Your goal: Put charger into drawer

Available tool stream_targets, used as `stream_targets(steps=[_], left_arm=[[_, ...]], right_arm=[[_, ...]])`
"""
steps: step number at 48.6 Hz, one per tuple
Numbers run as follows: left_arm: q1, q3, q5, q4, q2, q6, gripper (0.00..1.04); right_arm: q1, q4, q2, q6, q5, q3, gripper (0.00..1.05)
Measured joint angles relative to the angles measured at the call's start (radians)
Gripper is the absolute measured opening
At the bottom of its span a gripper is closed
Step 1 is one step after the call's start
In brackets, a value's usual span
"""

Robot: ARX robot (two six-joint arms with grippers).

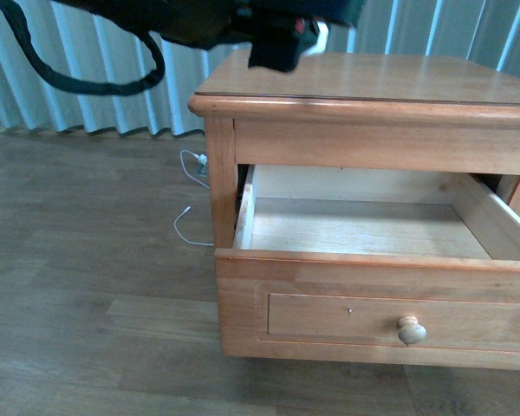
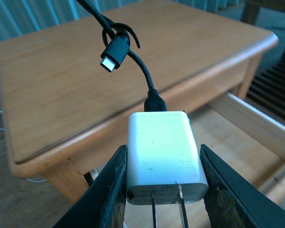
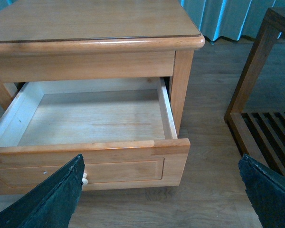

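Note:
The charger, a white square plug block with a black looped cable, is clamped between the fingers of my left gripper, prongs towards the camera. It hangs above the cabinet top near the front edge, with the open drawer's pale inside just beyond and below. In the front view the left arm is a dark shape over the cabinet's back left; the charger is mostly hidden there. The drawer is pulled out and empty, knob on its front. My right gripper is open in front of the drawer.
A thin white cable lies on the wood floor left of the cabinet. A wooden slatted frame stands beside the cabinet in the right wrist view. Pale curtains hang behind.

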Motion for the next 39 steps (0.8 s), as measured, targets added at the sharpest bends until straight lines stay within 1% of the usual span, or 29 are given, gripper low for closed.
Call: stream_targets(steps=[5,15,24,39], left_arm=[[-0.031,-0.028,0.034,-0.082,0.001,0.079,0.4],[-0.053,-0.043,0.017,-0.089,0.072,0.12,0.4],[-0.066,-0.029,0.001,-0.095,0.161,0.122,0.4],[-0.084,0.1,-0.05,-0.074,0.326,0.087,0.4]], right_arm=[[0.0,0.0,0.0,0.0,0.0,0.0,0.97],[0.0,0.0,0.0,0.0,0.0,0.0,0.97],[0.0,0.0,0.0,0.0,0.0,0.0,0.97],[0.0,0.0,0.0,0.0,0.0,0.0,0.97]])
